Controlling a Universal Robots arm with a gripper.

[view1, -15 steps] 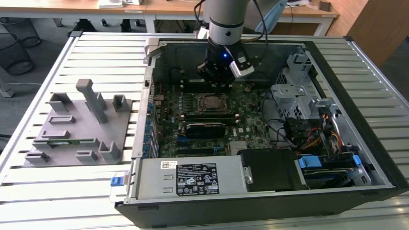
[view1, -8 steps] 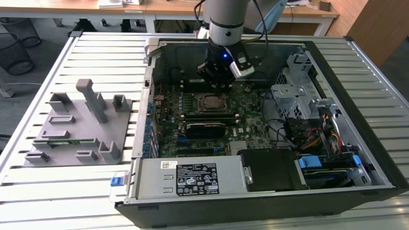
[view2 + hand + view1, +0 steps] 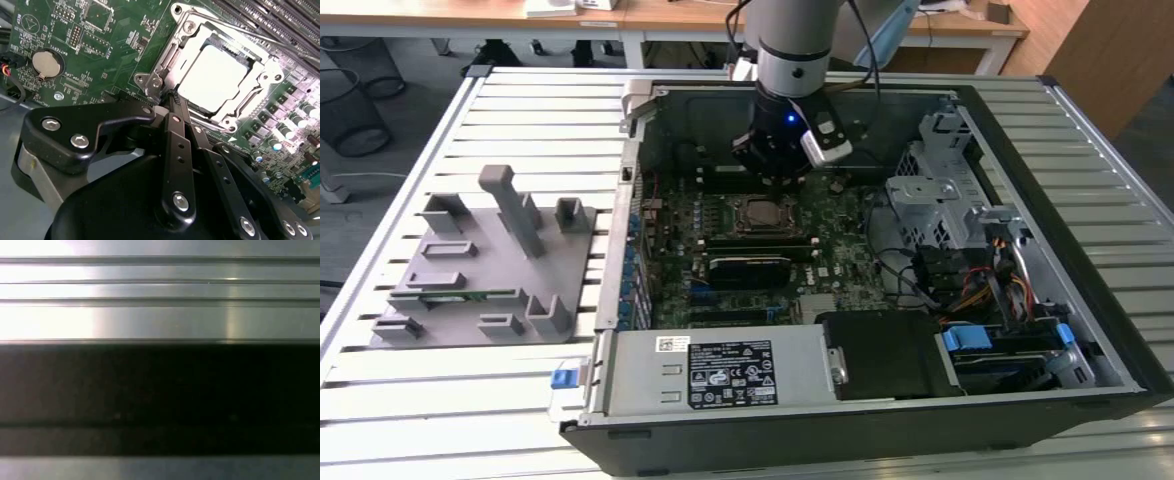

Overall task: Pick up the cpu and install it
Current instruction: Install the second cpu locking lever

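One arm over the open computer case (image 3: pixel 1014 130), and the gripper (image 3: pixel 781 178) hangs inside it, just above the motherboard (image 3: pixel 854 250) and just behind the socket (image 3: pixel 762 213) as the exterior view shows it. In the second wrist view the gripper (image 3: pixel 172 95) has its two black fingers (image 3: pixel 176 145) drawn together into a narrow point, nothing visible between them, the tip sitting right at the near edge of the socket frame (image 3: pixel 150 80).

And there is the cpu (image 3: pixel 214 77), silver-grey top catching a lot of light, lying flat inside that metal socket frame, square to it, with the frame's edges around it. From the exterior view the cpu (image 3: pixel 761 212) reads as a small pale square in the middle of the board, the gripper close above and behind it but not on it. Whether the fingertips actually touch the frame, I cannot tell.

Elsewhere on the board, a round coin battery (image 3: pixel 45 63) sits well apart from the socket. A row of memory slots (image 3: pixel 270 20) runs along the far side.

Out on the slatted metal desk (image 3: pixel 494 400), toward the exterior view's left, stands the grey plastic tray (image 3: pixel 487 270) with its upright blocks, well apart from the case. The power supply box (image 3: pixel 720 370) lies along the case's near edge, drive bays (image 3: pixel 947 190) toward the exterior view's right.

The first wrist view gives bright metal slats (image 3: pixel 160 315) above a dark band.
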